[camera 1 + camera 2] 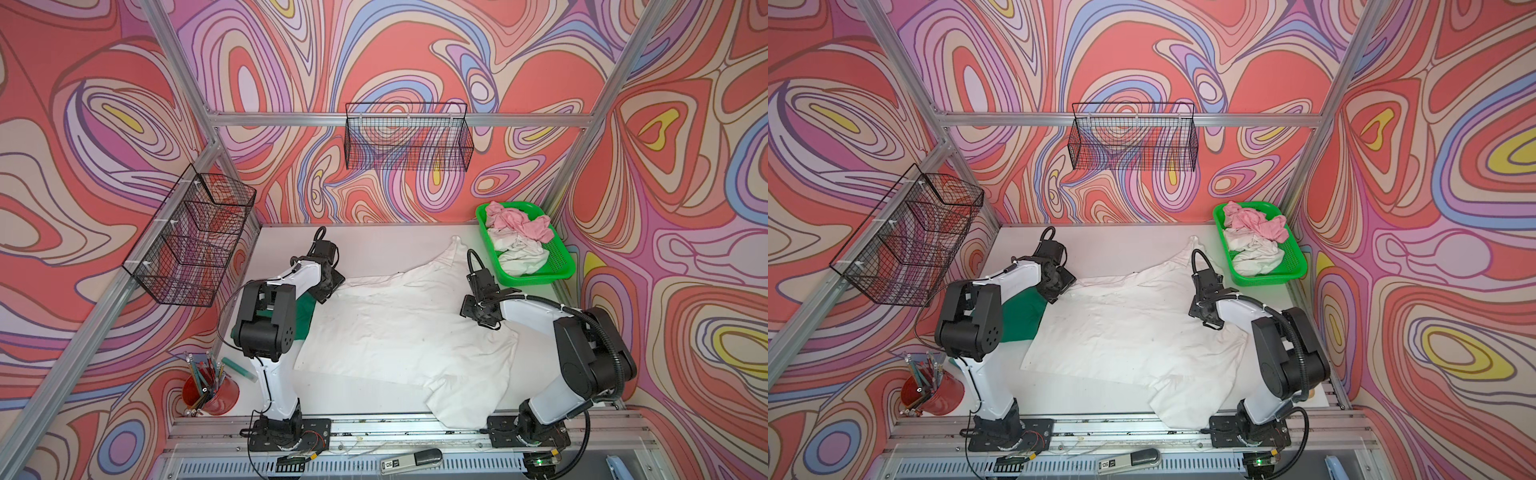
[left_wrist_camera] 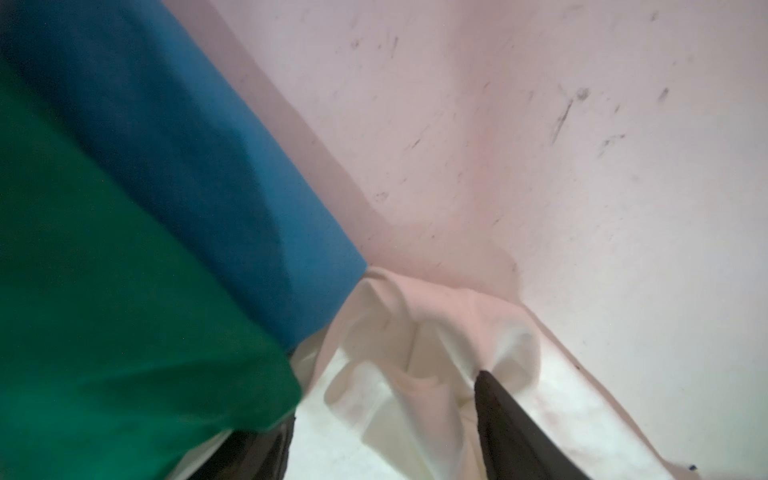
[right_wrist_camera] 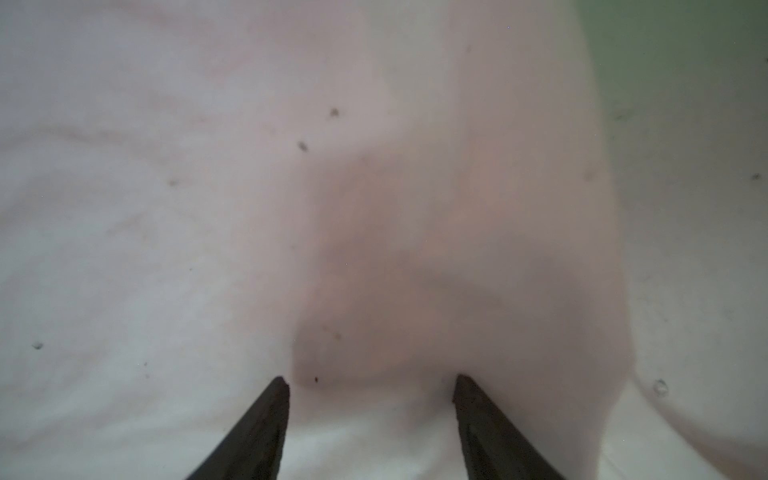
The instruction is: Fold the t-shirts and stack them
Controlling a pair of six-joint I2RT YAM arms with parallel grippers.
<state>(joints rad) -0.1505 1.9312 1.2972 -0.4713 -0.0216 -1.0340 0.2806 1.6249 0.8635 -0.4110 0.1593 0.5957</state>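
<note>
In both top views the large white t-shirt (image 1: 399,328) lies spread on the tabletop (image 1: 374,245), its left edge against the dark green t-shirt (image 1: 305,313). The left hand (image 2: 386,395) is open, straddling a bunched edge. The right hand (image 3: 370,379) is open too, tips on the cloth. Each should probably pinch one clean layer before lifting. The green basket (image 1: 536,280) holds a crumpled pink shirt (image 1: 519,222) and an off-white shirt (image 1: 519,253).
</note>
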